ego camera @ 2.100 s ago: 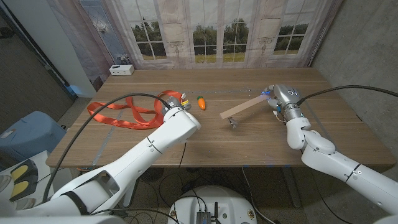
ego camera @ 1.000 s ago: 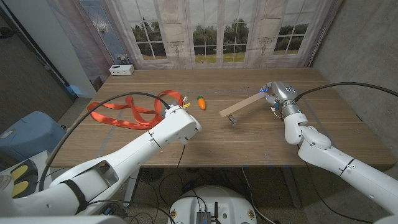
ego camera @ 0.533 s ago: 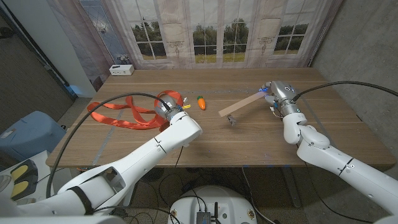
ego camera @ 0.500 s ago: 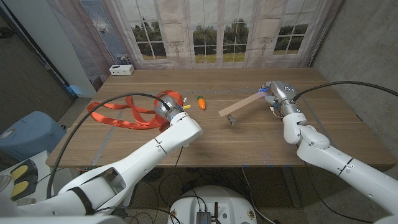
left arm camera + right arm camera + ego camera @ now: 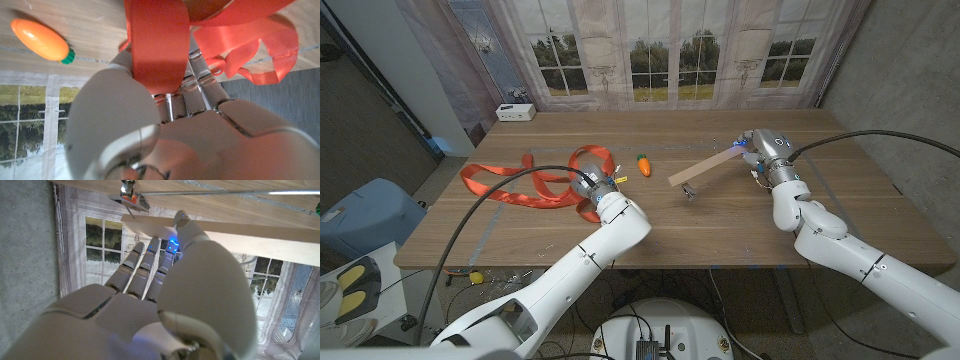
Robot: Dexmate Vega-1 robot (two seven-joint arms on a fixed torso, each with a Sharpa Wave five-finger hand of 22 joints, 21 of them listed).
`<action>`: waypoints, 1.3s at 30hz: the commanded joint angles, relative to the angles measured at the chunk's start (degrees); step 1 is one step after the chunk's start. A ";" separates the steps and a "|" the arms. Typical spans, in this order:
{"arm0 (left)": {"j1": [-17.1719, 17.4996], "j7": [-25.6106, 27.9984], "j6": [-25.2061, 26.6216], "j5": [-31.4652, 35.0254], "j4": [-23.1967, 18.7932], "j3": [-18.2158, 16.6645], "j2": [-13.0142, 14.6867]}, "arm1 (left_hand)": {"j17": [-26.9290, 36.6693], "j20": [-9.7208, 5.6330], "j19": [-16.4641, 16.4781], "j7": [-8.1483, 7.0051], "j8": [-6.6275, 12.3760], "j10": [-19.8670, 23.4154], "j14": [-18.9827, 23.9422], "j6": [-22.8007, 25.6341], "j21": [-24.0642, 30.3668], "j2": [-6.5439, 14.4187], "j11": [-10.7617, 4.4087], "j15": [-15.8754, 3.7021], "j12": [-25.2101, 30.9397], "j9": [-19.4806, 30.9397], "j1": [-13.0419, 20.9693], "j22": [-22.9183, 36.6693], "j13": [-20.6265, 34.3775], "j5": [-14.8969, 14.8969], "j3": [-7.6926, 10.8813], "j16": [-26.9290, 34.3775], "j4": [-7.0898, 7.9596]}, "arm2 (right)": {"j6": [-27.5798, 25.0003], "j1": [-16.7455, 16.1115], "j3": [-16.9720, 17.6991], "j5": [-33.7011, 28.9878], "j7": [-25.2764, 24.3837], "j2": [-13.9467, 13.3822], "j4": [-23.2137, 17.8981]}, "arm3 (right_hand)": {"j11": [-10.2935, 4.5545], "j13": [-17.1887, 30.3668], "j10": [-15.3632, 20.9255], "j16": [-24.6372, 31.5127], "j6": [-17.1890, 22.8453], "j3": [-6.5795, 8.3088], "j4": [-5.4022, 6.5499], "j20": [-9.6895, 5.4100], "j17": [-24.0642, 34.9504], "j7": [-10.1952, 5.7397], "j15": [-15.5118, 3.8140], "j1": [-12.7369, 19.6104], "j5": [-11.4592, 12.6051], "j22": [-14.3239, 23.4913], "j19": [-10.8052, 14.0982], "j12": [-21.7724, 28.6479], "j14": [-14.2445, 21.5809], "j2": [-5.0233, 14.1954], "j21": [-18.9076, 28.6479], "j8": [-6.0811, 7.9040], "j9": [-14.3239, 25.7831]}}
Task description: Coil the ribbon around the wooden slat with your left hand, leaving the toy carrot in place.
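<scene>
Ribbon: orange, limp, light, likely slippery; looped on the desk's left part, one band grasped by the left hand; best pinched near an end. Wooden slat: stiff, its far end gripped by the right hand. Toy carrot: between them, untouched.

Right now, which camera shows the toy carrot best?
The head view: the whole toy carrot lies clear on the table, right of the ribbon. The left wrist view shows it too, beside the left hand.
</scene>
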 commanded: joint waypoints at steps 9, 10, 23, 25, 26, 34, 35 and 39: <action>-1.58 0.88 -7.47 21.57 -3.68 1.32 5.97 | 1.07 -1.79 1.04 -0.79 -0.02 14.92 12.12 10.60 2.05 4.78 -13.58 -13.01 2.21 0.30 1.86 0.17 3.86 0.77 -0.38 1.08 -0.39 | 0.00 -1.36 0.44 -0.26 -1.05 0.12 -1.69 | 1.20 7.56 6.19 -0.58 4.36 0.19 0.45 -0.23 0.41 2.08 -9.50 0.19 0.28 0.14 0.16 6.84 0.51 0.98 0.21 0.53 5.91; -1.93 1.12 -7.35 21.71 -3.77 1.63 6.26 | 1.09 -1.79 1.01 -0.83 -0.04 14.99 12.11 10.61 2.13 4.75 -13.60 -13.06 2.22 0.30 1.91 0.17 3.91 0.79 -0.40 1.07 -0.42 | -0.19 -1.41 0.49 -0.27 -1.17 0.30 -1.71 | 1.19 7.57 6.16 -0.57 4.35 0.16 0.49 -0.26 0.45 2.09 -9.47 0.15 0.28 0.14 0.17 6.84 0.56 0.98 0.21 0.55 5.93; -4.12 2.35 -11.75 20.98 -7.67 0.76 11.04 | 1.28 -2.01 0.85 -1.32 -0.23 15.13 12.06 10.86 3.04 4.78 -14.02 -13.01 2.17 0.35 1.85 0.13 4.51 0.86 -0.64 0.99 -0.19 | -1.36 -1.94 0.37 -1.13 -3.59 1.83 -1.61 | 1.03 7.46 6.31 -1.00 4.32 0.11 0.73 0.19 0.51 1.99 -9.22 -0.19 0.32 0.15 0.08 6.88 0.63 1.07 0.16 0.65 5.95; -4.55 1.86 -12.68 20.68 -8.25 0.49 11.67 | 1.29 -2.07 0.84 -1.34 -0.25 15.08 12.08 10.91 3.17 4.81 -14.11 -12.99 2.13 0.36 1.84 0.12 4.59 0.86 -0.65 0.98 -0.15 | -1.60 -1.83 0.08 -1.54 -4.27 2.46 -1.47 | 1.06 7.40 6.47 -1.15 4.18 0.13 0.78 0.34 0.46 2.01 -9.10 -0.29 0.34 0.15 0.07 6.91 0.59 1.08 0.16 0.66 6.02; -4.86 1.52 -12.98 20.71 -8.50 0.50 12.00 | 1.29 -2.05 0.80 -1.38 -0.28 15.13 12.06 10.88 3.19 4.80 -14.08 -13.02 2.15 0.36 1.86 0.12 4.61 0.87 -0.65 0.97 -0.17 | -1.52 -1.77 -0.05 -1.61 -4.30 2.57 -1.51 | 1.10 7.37 6.51 -1.21 4.26 0.12 0.89 0.44 0.44 1.97 -8.93 -0.47 0.34 0.15 0.07 6.92 0.65 1.12 0.16 0.68 5.98; -7.39 0.84 -18.55 20.87 -7.56 0.85 13.84 | 1.26 -2.28 0.45 -1.63 -0.48 15.12 11.96 10.75 3.59 4.79 -14.20 -12.99 2.07 0.38 1.83 0.05 4.93 0.89 -0.71 0.80 -0.10 | -1.11 -1.44 -0.92 -1.91 -6.75 5.51 -1.46 | 1.18 7.38 7.09 -1.50 4.43 0.22 1.19 1.42 0.21 2.16 -8.43 -1.21 0.39 0.18 0.50 7.20 1.51 1.03 0.33 0.87 6.01; -7.72 0.83 -19.30 20.85 -7.23 0.85 13.87 | 1.24 -2.28 0.42 -1.66 -0.50 15.06 11.95 10.77 3.66 4.81 -14.20 -12.97 2.03 0.39 1.81 0.04 4.98 0.89 -0.72 0.77 -0.07 | -0.87 -1.36 -1.05 -1.92 -7.06 5.82 -1.36 | 1.19 7.34 7.19 -1.56 4.41 0.25 1.18 1.53 0.17 2.23 -8.42 -1.26 0.41 0.18 0.55 7.22 1.60 0.99 0.35 0.91 6.05; -9.35 0.15 -21.86 21.26 -6.16 1.14 14.26 | 1.29 -2.42 0.21 -1.70 -0.57 15.14 11.99 10.82 3.88 4.83 -14.19 -13.04 2.01 0.40 1.84 0.00 5.15 0.90 -0.75 0.75 -0.07 | -0.80 -0.76 -1.84 -2.21 -7.44 7.07 -1.01 | 1.22 7.37 7.25 -1.75 4.38 0.38 1.21 1.75 0.04 2.46 -8.35 -1.47 0.47 0.20 0.75 7.28 1.91 0.94 0.44 0.99 6.13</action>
